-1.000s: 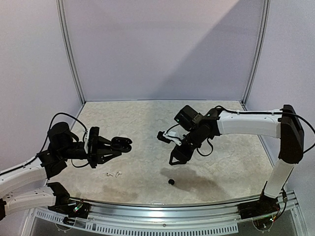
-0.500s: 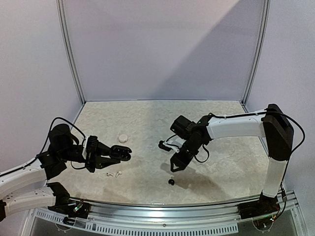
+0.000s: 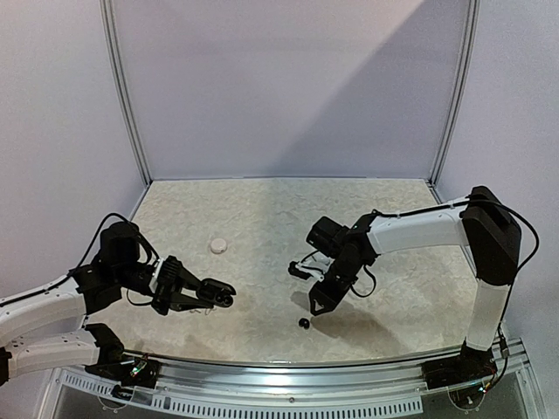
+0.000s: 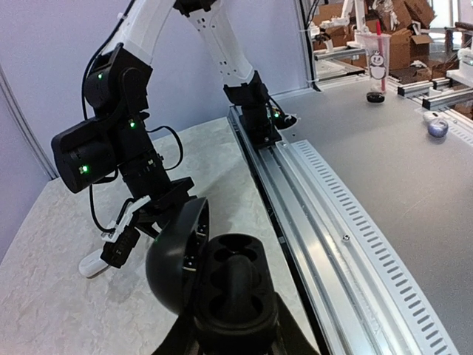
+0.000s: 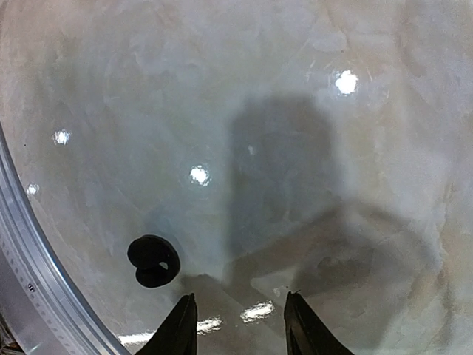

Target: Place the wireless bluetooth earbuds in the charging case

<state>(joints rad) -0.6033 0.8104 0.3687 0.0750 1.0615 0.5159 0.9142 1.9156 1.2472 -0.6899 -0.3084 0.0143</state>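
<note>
My left gripper [image 3: 213, 295] is shut on the black charging case [image 4: 236, 285], well above the table at the near left. The case's lid [image 4: 171, 255] stands open and its dark inner wells show. A single glossy black earbud [image 3: 304, 324] lies on the table near the front rail. My right gripper [image 3: 316, 303] hangs just above and behind it, pointing down. In the right wrist view the earbud [image 5: 154, 261] sits left of and ahead of the right gripper [image 5: 240, 322], which is open with only bare table between its fingertips [image 5: 185, 316].
A small round white case [image 3: 218, 246] rests on the marble tabletop further back on the left. The metal front rail [image 3: 306, 365] runs along the near edge, close to the black earbud. The right arm [image 4: 111, 148] fills the left of the left wrist view.
My left gripper has carried the open case nearer the front edge and lower, now covering the spot where small white pieces lay. The right gripper has come down towards the black earbud, its jaws somewhat narrower.
</note>
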